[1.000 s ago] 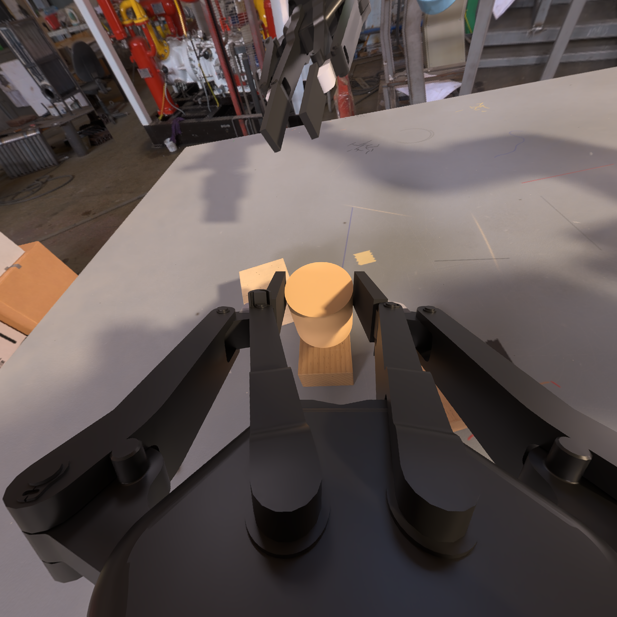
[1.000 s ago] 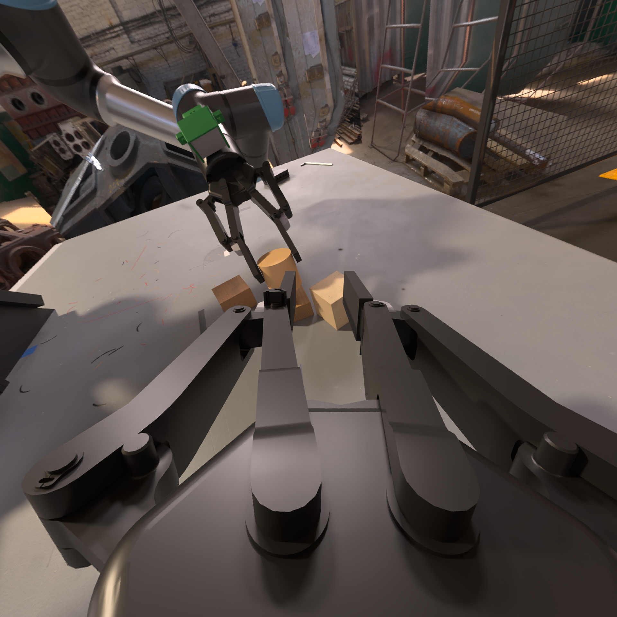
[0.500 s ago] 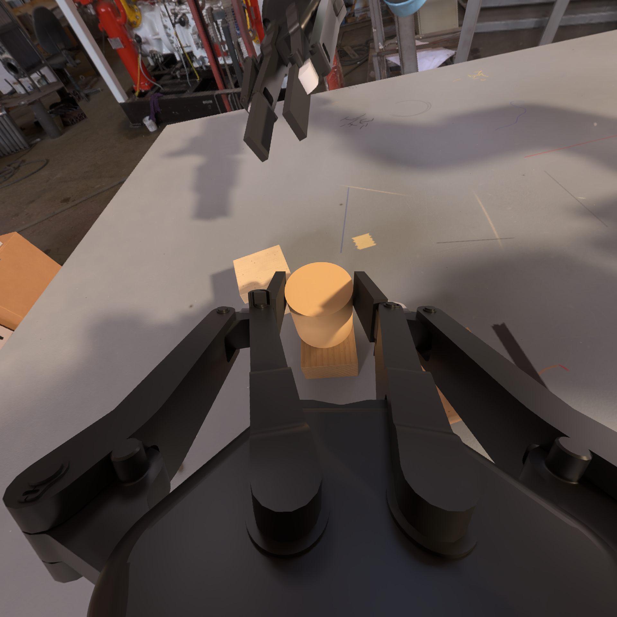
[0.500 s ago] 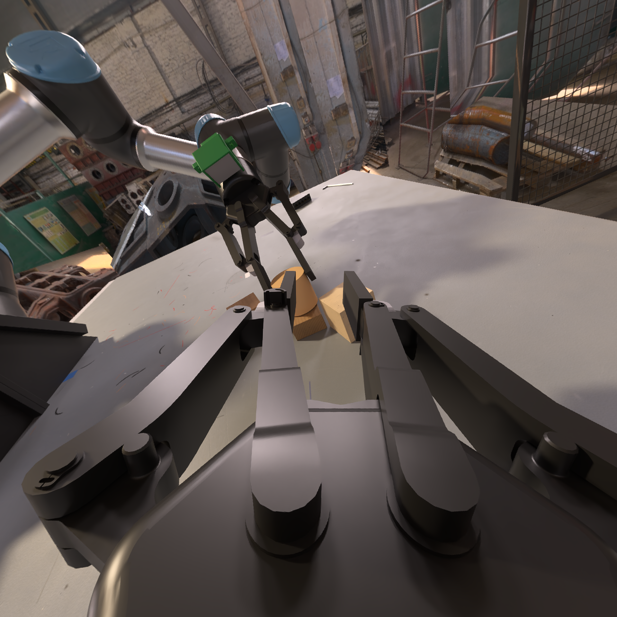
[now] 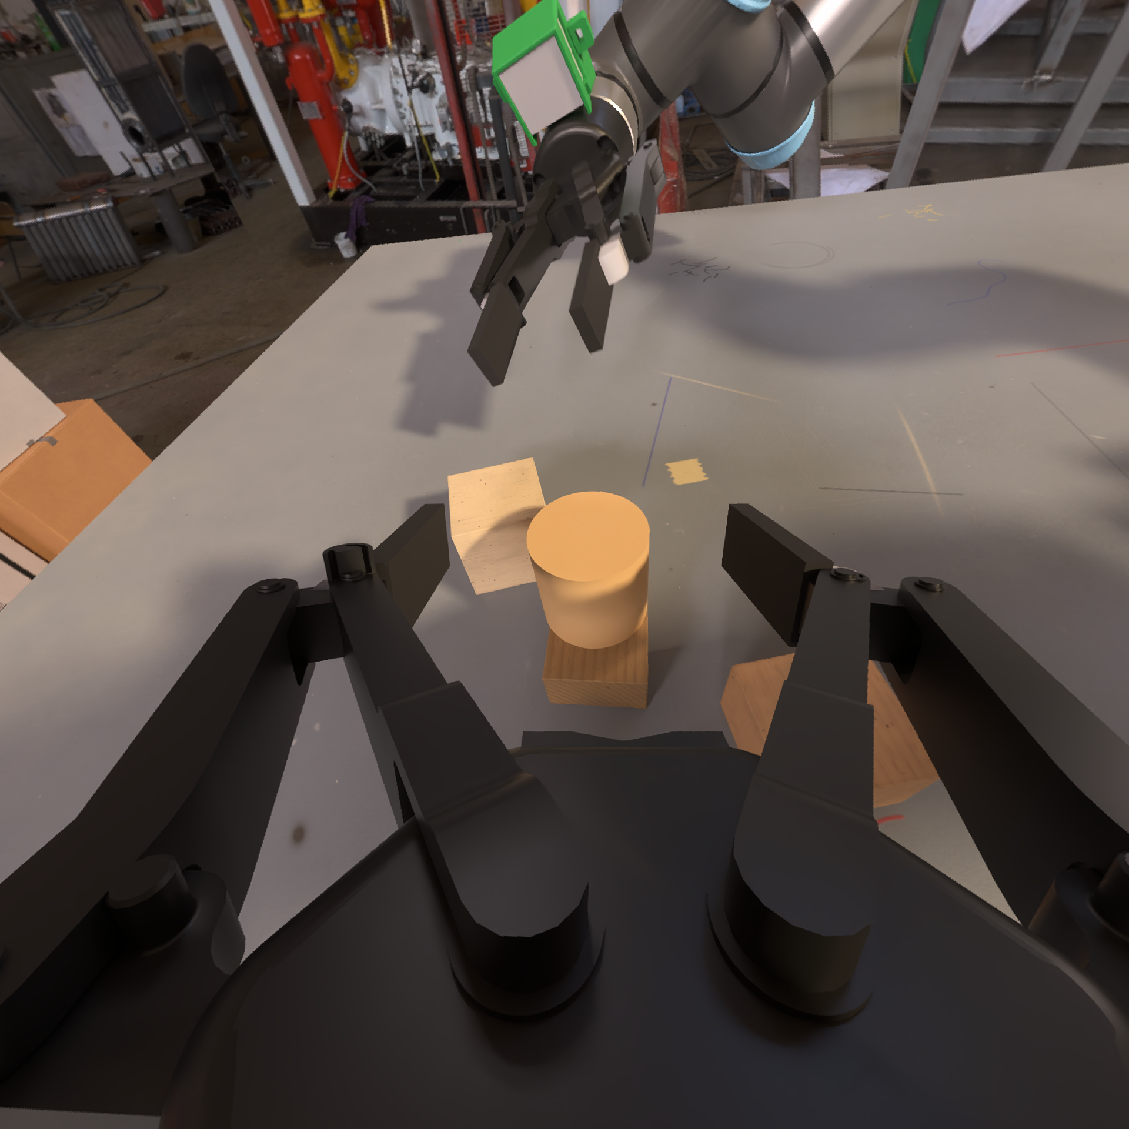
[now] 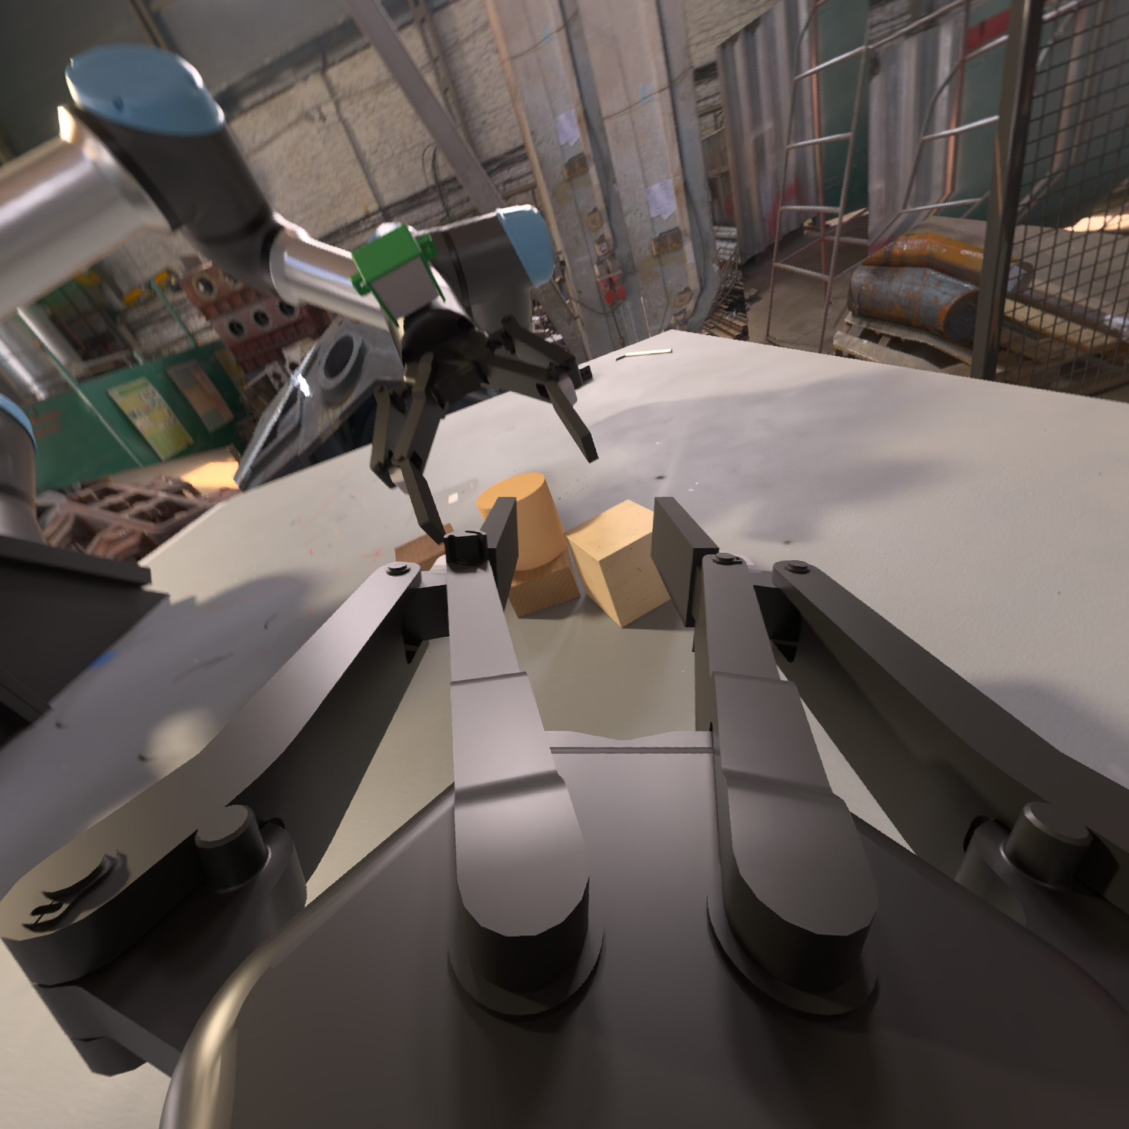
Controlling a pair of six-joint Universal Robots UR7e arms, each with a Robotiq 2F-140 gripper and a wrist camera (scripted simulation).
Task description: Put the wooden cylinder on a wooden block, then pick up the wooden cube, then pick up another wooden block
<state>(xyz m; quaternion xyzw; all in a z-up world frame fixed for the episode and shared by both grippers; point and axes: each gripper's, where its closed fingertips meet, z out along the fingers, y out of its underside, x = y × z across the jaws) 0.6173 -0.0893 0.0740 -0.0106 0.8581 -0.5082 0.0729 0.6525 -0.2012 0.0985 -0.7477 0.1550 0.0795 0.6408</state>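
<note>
Grey across the counter [image 5: 855, 427]; found the wooden cylinder [image 5: 588, 568] standing upright on a wooden block [image 5: 595, 675], its base set back from the block's near edge. Saw the left claw [image 5: 586, 550] released and spread wide, one finger on either side of the cylinder, both pads clear of it. Noted the pale wooden cube [image 5: 489, 519] on the counter just behind and left of the cylinder in the left wrist view; could not tell whether touching. Spotted a second wooden block [image 5: 751, 708], darker, lying to the right, partly hidden behind the left claw's right-hand finger.

Saw the right arm [image 5: 702, 61] reaching in from the upper right of that view, wrist bent downward, a green-framed box [image 5: 540, 79] on the wrist. Found the right claw [image 5: 540, 348] hanging above the counter beyond the cube, fingers parted and slanting down, holding nothing.

From the right wrist view, saw the right claw [image 6: 589, 550] parted and empty, framing the cube [image 6: 617, 562], with the cylinder [image 6: 531, 525] and its block [image 6: 544, 589] partly behind the left-hand pad. Saw the left arm [image 6: 317, 281] coming from the upper left, blue-capped at the joints, wrist turned down. Found the left claw [image 6: 510, 489] splayed over the cylinder, one fingertip low near the darker block [image 6: 418, 550], the other raised and well clear.
</note>
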